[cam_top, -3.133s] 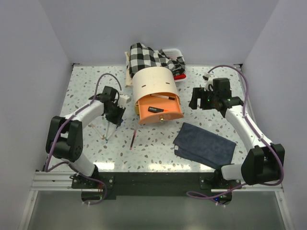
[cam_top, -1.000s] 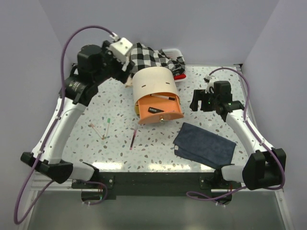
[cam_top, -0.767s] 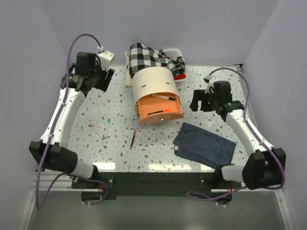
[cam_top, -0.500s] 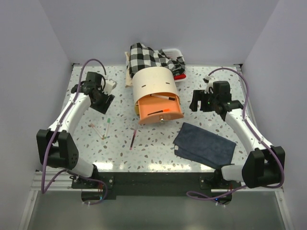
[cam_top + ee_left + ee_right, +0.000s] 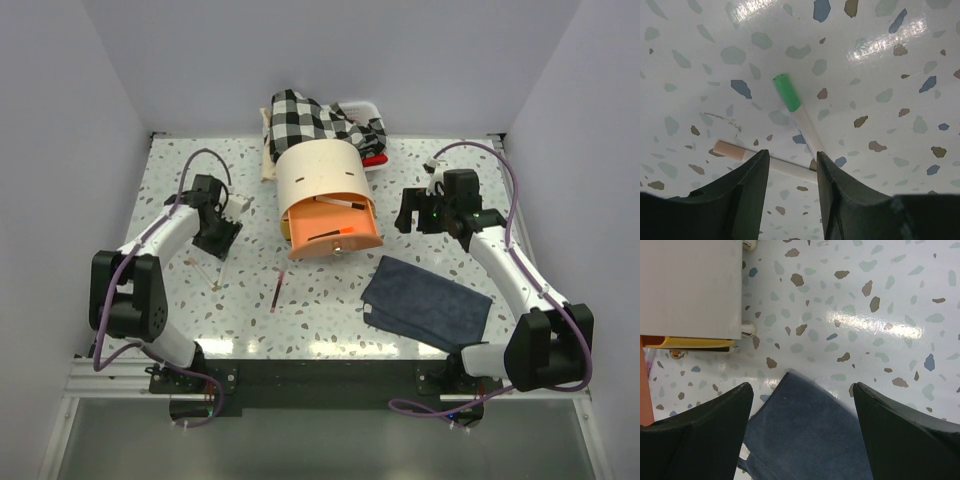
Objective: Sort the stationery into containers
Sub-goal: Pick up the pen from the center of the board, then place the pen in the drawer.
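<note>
Though likely stiff and light, the green pen [image 5: 797, 115] looks slippery; grip mid-shaft. Left end effector [image 5: 791, 154] straddles it, open, at 9 o'clock.

- We see bright, even overhead light in the top view. White glare patches sit on the bench [image 5: 320, 310] toward 6 o'clock, and shadows are faint.
- At the left wrist, glare streaks at 12 and 2 o'clock. The green-capped pen [image 5: 787, 92] is sharp and the left end effector [image 5: 790, 157] is soft and dark.
- At the right wrist, glare lies toward 2 o'clock, and the dark blue cloth [image 5: 810, 430] blurs slightly.
</note>
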### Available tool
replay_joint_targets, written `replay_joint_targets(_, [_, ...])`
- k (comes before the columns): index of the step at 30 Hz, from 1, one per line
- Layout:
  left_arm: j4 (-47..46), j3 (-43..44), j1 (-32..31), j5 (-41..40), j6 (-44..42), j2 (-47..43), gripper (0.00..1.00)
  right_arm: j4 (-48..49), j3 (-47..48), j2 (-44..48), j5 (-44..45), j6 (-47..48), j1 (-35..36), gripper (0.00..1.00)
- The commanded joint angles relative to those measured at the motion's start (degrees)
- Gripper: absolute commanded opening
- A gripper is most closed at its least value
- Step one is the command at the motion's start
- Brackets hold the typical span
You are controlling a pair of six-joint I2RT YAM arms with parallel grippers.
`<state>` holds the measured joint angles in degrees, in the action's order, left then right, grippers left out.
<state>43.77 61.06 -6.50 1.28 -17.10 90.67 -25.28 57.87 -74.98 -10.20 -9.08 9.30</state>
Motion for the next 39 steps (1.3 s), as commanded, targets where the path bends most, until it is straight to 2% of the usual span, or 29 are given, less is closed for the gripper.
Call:
replay_joint_targets(1, [-3.9,-0.6,0.0,1.5,0.6,2.1,0.47,0.8,1.8,-0.4,-0.5,0.6,-0.2,0.85])
replay_joint_targets(10, [-6.9,-2.4,-0.1,2.3,3.0,5.9,0.45,1.1,1.7,-0.9,-0.4,0.7,-0.2,0.85])
replay_joint_targets(18, [-8.7,-3.3,-0.1,2.9,3.8,9.2,0.33,1.3,1.7,-1.3,-0.4,0.7,-0.2,0.85])
replay_joint_targets(21, [-9.0,-3.1,-0.1,4.0,4.1,10.4,0.26,1.5,1.8,-1.6,-0.5,0.7,-0.2,0.85])
replay_joint_targets(22, [-8.4,-3.0,-0.1,4.3,3.9,10.6,0.20,1.5,1.9,-1.7,-0.5,0.6,-0.2,0.85])
replay_joint_targets(23, [-8.1,-2.6,-0.1,5.0,3.6,10.6,0.08,1.5,2.0,-1.7,-0.5,0.7,-0.2,0.85])
replay_joint_targets(25, [-5.6,-1.0,0.0,6.4,2.5,9.0,0.00,1.5,2.3,-1.8,-0.4,0.8,-0.2,0.85])
replay_joint_targets(26, [-4.2,-0.1,0.0,7.9,2.1,8.0,0.00,1.5,2.3,-1.7,-0.2,0.9,-0.2,0.85])
replay_joint_targets(29, [1.2,6.0,0.0,11.6,0.5,2.6,0.00,1.8,2.5,-1.9,-0.1,0.9,-0.2,0.85])
replay_joint_targets(34, [10.5,24.2,0.0,19.0,-2.1,-0.1,0.00,3.0,2.3,-2.5,-0.6,0.6,-0.2,0.85])
replay_joint_targets(37, [9.8,32.3,-0.1,24.7,-3.2,-1.2,0.00,3.4,2.6,-3.1,-0.8,0.6,-0.2,0.85])
replay_joint_targets(39, [9.4,36.9,-0.3,32.8,-4.4,-1.2,0.00,3.5,3.0,-3.6,-0.9,0.6,-0.2,0.85])
